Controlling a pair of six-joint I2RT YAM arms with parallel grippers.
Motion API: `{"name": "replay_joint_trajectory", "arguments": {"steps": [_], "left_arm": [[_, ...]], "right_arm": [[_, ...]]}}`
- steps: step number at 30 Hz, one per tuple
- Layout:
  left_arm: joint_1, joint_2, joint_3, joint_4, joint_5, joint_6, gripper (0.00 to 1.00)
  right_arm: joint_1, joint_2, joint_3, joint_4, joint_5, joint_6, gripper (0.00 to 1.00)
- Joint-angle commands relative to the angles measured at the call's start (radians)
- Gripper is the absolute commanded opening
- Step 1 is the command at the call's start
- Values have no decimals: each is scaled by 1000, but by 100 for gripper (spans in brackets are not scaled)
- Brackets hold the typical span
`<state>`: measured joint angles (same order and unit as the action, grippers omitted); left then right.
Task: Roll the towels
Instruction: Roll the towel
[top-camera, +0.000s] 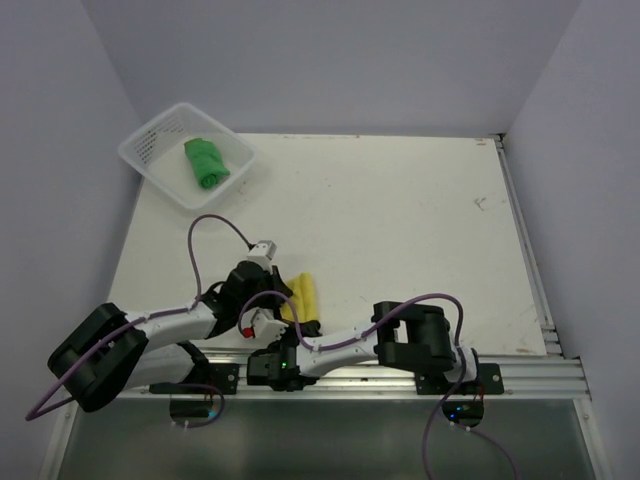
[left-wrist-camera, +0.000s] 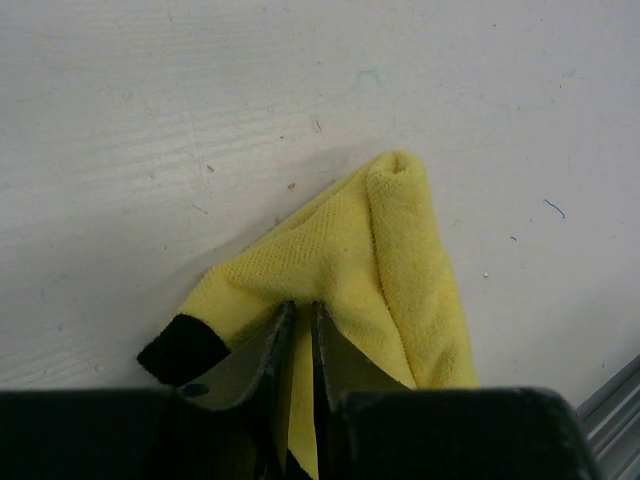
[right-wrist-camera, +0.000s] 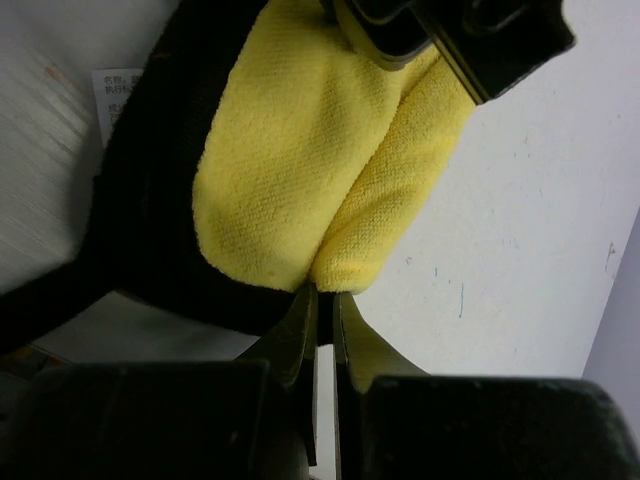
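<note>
The yellow towel (top-camera: 303, 296) lies folded into a narrow strip near the table's front edge, between both arms. In the left wrist view a fold of this towel (left-wrist-camera: 390, 250) runs between the narrowly set jaws of my left gripper (left-wrist-camera: 303, 305), and a black corner of its reverse face shows at the left. My right gripper (right-wrist-camera: 325, 292) pinches the near end of the same towel (right-wrist-camera: 290, 170) with its tips, opposite the left gripper's fingers (right-wrist-camera: 450, 45). The green towel (top-camera: 205, 162) lies rolled inside the white mesh basket (top-camera: 135, 155) at the back left.
The aluminium rail (top-camera: 400, 372) runs along the table's near edge, just in front of both grippers, and shows again at the lower right (left-wrist-camera: 615, 410). Walls close the table on the left, back and right. A white label (right-wrist-camera: 112, 95) hangs from the towel's black side.
</note>
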<state>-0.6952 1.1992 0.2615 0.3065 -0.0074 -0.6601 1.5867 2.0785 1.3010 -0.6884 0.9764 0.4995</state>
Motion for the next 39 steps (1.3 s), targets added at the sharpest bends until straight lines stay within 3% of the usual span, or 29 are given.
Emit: {"name": "replay_joint_trajectory", "arguments": {"steps": [1, 22, 34, 39], "left_arm": [[0, -24, 25, 6, 3, 28, 18], [11, -121, 53, 127, 93, 14, 40], [14, 25, 18, 402, 286, -76, 43], [14, 100, 2, 408, 303, -72, 43]], "right_arm": [[-10, 72, 17, 63, -191, 2, 0], [-50, 58, -22, 113, -266, -16, 0], [-54, 66, -17, 110, -269, -15, 0], [-59, 55, -28, 116, -272, -10, 0]]}}
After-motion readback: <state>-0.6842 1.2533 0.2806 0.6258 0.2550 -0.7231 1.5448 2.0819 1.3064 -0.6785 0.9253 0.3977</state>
